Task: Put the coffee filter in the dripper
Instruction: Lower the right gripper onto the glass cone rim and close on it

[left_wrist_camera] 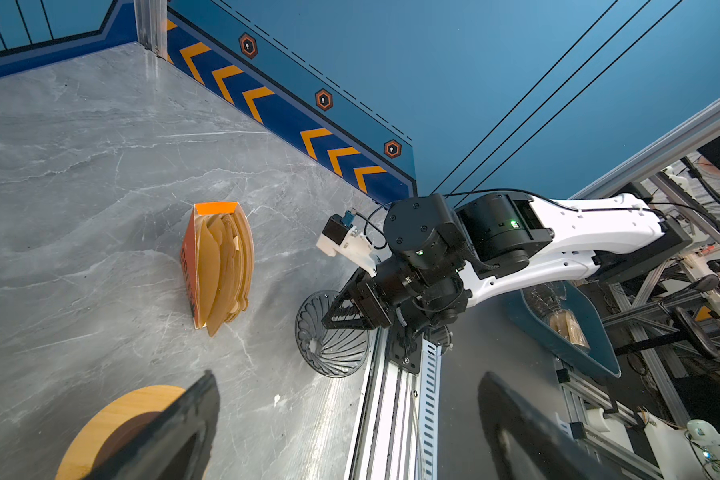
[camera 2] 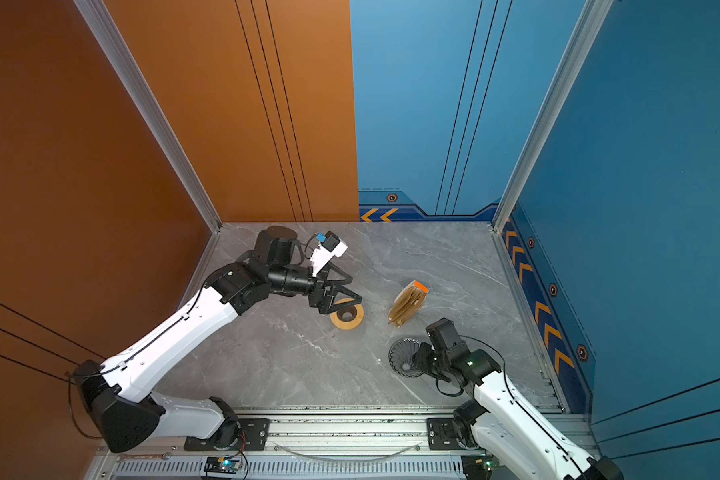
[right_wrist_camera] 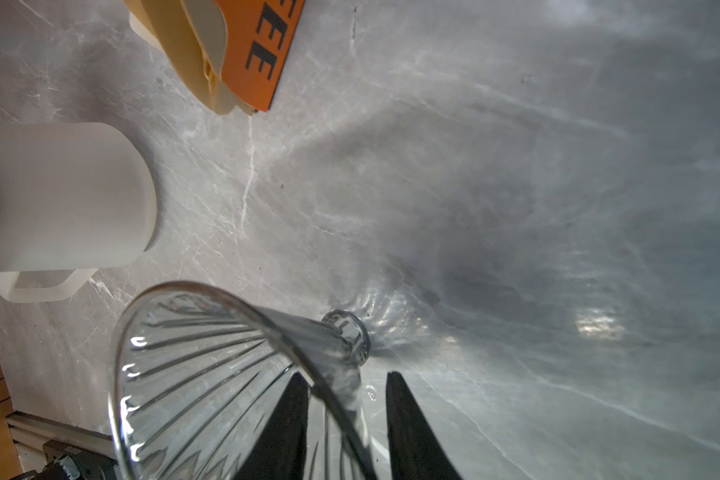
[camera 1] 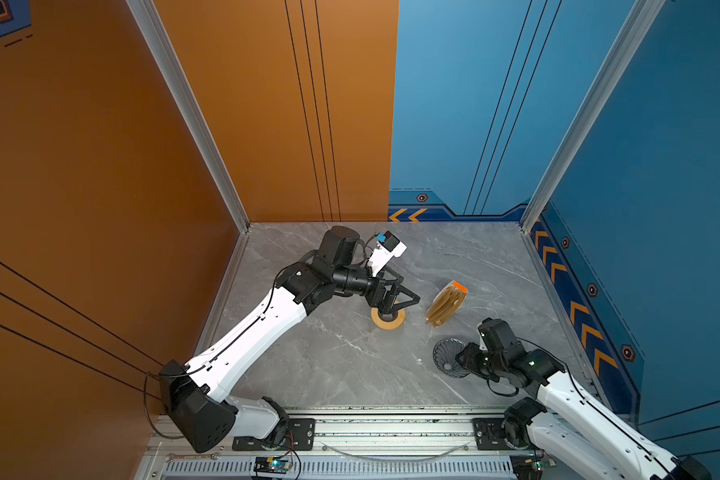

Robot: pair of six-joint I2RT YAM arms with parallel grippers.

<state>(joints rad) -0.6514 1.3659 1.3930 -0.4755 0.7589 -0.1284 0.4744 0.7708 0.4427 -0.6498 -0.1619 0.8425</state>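
The dripper (camera 1: 447,357) (camera 2: 404,358) is a dark ribbed cone standing upright on the marble table, near the front right. My right gripper (right_wrist_camera: 347,376) straddles its wall (right_wrist_camera: 192,374), one finger inside the cone and one outside. A slit of table still shows beside the outer finger, so I cannot tell whether the pads press the wall. No single coffee filter is in view; only a packet of stacked brown filters (camera 1: 445,305) (left_wrist_camera: 221,266) stands behind the dripper. My left gripper (camera 1: 404,305) (left_wrist_camera: 348,376) hangs wide open and empty over a wooden ring (camera 1: 387,320).
The wooden ring (camera 2: 347,318) (left_wrist_camera: 113,419) sits on top of a white vessel with a handle at mid-table, left of the packet (camera 2: 408,305). An aluminium rail (camera 1: 391,428) runs along the table's front edge, close to the dripper (left_wrist_camera: 333,340). Orange and blue walls enclose the back and sides.
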